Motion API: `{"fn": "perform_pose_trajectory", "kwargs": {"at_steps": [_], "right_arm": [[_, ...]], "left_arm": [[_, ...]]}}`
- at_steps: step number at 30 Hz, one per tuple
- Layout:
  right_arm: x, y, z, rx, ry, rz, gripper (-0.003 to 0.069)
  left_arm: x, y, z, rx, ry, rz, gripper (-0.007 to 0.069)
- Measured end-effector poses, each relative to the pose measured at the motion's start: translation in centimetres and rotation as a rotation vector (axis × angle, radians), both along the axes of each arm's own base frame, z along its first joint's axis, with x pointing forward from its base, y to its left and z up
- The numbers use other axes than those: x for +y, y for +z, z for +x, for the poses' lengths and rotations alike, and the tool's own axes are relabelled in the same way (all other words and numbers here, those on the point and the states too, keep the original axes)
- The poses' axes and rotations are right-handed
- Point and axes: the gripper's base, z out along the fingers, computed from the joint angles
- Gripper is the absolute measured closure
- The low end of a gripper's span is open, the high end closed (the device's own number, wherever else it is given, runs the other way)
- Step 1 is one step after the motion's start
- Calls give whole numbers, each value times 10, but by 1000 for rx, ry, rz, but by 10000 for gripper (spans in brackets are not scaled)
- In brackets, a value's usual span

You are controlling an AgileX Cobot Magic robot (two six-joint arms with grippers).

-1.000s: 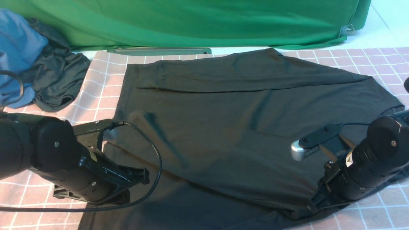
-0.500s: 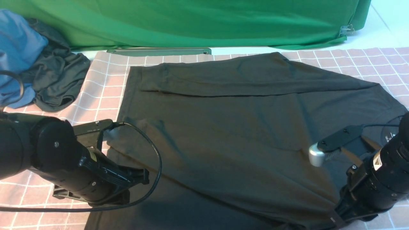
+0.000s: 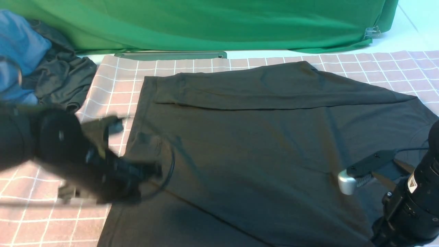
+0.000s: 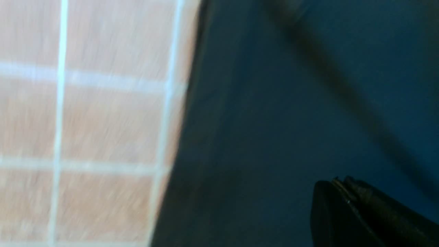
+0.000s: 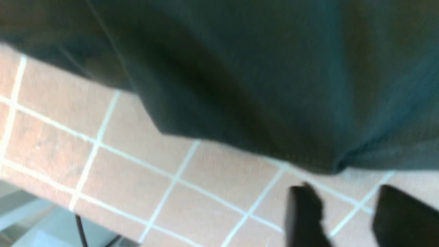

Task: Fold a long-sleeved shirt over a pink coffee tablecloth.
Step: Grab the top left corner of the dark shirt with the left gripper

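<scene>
The black long-sleeved shirt (image 3: 257,137) lies spread on the pink grid tablecloth (image 3: 113,85), one sleeve folded across its far side. My left gripper (image 3: 152,169) is blurred at the shirt's left edge. In the left wrist view its fingers (image 4: 343,192) are pressed together, shut, over dark shirt fabric (image 4: 274,103) beside the tablecloth (image 4: 103,120). My right arm (image 3: 411,206) is at the near right corner, its fingertips hidden in the front view. My right gripper (image 5: 346,199) is open over bare tablecloth (image 5: 205,178), just short of the shirt's hem (image 5: 257,68).
A green cloth (image 3: 205,24) hangs along the back. A blue garment (image 3: 17,44) and a smaller dark grey garment (image 3: 61,82) are heaped at the far left. A grey-green bar (image 3: 171,55) lies at the tablecloth's far edge. The table's edge (image 5: 34,223) shows in the right wrist view.
The shirt has slid to the right and nearer. My right arm has drawn back toward the near right corner. My left arm, still before, is now blurred in motion.
</scene>
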Motion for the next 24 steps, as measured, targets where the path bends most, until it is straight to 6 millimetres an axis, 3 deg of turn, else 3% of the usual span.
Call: {"fn": "perform_pose_trajectory", "kwargs": {"at_steps": [2, 4, 6, 8, 12, 16, 19, 24], "right_arm": [[0, 0, -1, 15, -5, -5, 242], [-1, 2, -3, 22, -11, -8, 256], [-2, 4, -4, 13, -14, -4, 316], [-3, 12, -7, -19, -19, 10, 429], [-6, 33, -14, -138, -29, 60, 603], [-10, 56, -23, -277, -34, 120, 622], [-13, 69, -31, -351, -37, 157, 622], [-16, 79, -39, -405, -38, 181, 622]], "left_arm": [[-2, 21, 17, -67, 19, -13, 612], [2, 39, 36, -113, 62, -41, 612], [7, 55, 53, -140, 108, -72, 612], [16, 67, 77, -165, 145, -87, 612], [24, 72, 122, -198, 152, -77, 611], [19, 59, 163, -189, 147, -71, 606], [17, 36, 190, -155, 138, -41, 561], [18, -5, 223, -124, 113, 38, 412]]}}
